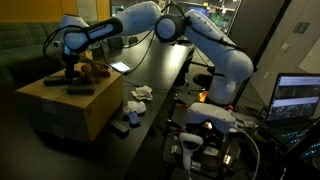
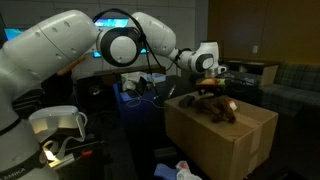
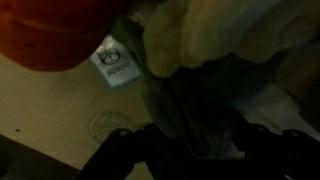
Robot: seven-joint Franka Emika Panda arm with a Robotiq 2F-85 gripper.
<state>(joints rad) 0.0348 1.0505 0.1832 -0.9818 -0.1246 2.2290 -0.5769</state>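
Note:
A brown plush toy lies on top of a cardboard box. My gripper is down over one end of the toy. In the wrist view the gripper has its dark fingers on either side of a grey fold of the plush toy, which fills the gap between them. I cannot tell whether the pads touch it. A white sewn-in label hangs beside the fold, and a red-orange part shows at the upper left. The box top lies underneath.
A long black table runs behind the box, with a crumpled white cloth and small items on it. A lit laptop and a white device stand near the arm's base. A monitor glows behind the arm.

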